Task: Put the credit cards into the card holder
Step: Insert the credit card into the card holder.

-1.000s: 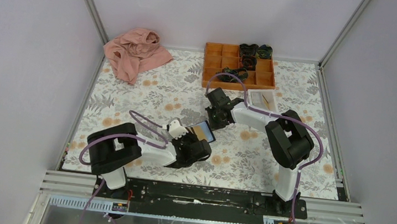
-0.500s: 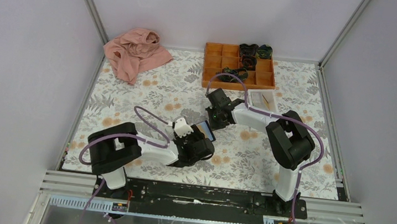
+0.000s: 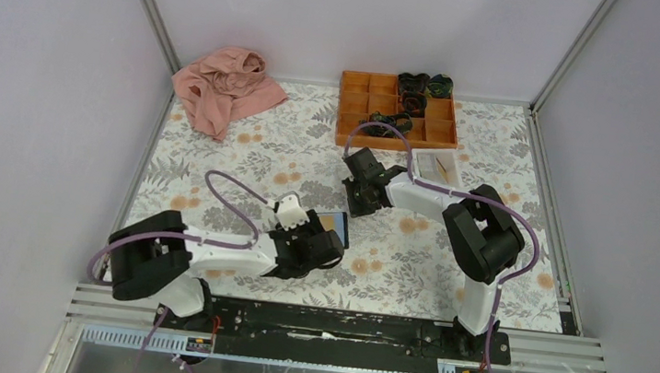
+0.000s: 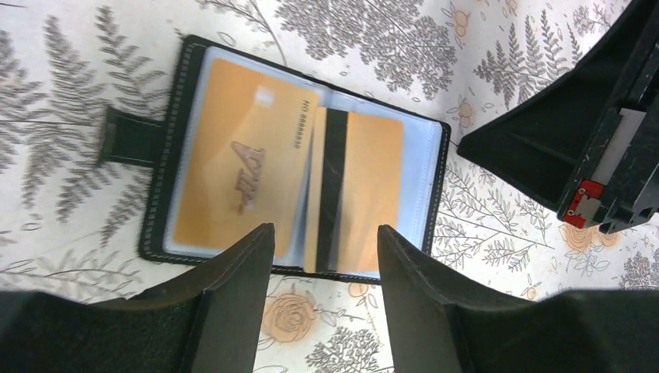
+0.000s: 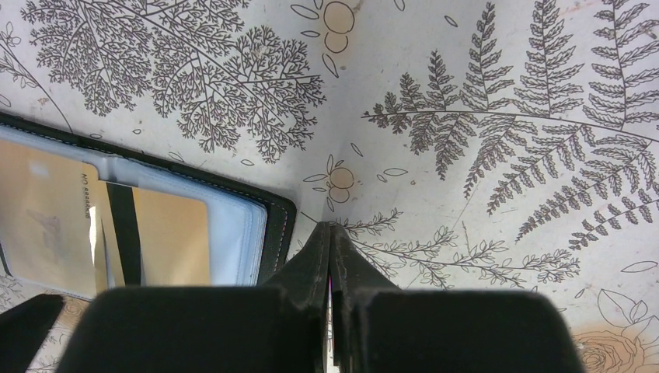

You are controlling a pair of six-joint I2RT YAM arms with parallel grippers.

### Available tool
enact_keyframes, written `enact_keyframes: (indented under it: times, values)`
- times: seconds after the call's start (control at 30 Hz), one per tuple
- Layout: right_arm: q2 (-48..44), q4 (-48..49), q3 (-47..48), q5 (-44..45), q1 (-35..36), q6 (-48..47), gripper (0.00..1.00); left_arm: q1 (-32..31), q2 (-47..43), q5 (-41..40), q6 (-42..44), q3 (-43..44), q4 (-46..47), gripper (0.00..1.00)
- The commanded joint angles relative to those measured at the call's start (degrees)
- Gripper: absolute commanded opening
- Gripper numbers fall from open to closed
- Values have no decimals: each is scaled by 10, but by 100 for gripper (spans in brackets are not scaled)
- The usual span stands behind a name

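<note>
Left jaws first: the left gripper (image 4: 325, 241) is parted a fair way, roughly half open, with nothing between the two black fingers (image 4: 233, 295). It hangs right over the flat black wallet-style card holder with light-blue pocket panels (image 4: 426, 167), which lies spread open on the grey-and-orange floral tablecloth (image 4: 70, 54).

There are two cards on the holder. An orange-yellow plastic card with a printed logo (image 4: 237, 167) sits on the left panel, and a second orange card with a black magnetic stripe (image 4: 365, 194) sits on the right one. I honestly can't tell how far either is tucked into its pocket.

The right gripper (image 5: 330, 233) is closed tight on nothing, its tip down at the cloth just beside the holder's black stitched edge. Can't tell if it's actually touching.

Further back there's an orange compartment tray (image 3: 358, 106), a small white rectangular tray (image 3: 437, 167) and a crumpled pink cloth (image 3: 225, 90).
</note>
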Motion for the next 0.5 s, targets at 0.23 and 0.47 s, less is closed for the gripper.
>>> enact_keyframes:
  times: [0.23,0.47]
  values:
    - [38,-28,-28,12,9,10,0,-5,-63,-46,-26,-4,-140,44]
    - [31,-25,-35,11,10,13,0,5,-28,-51,-42,22,-204,3]
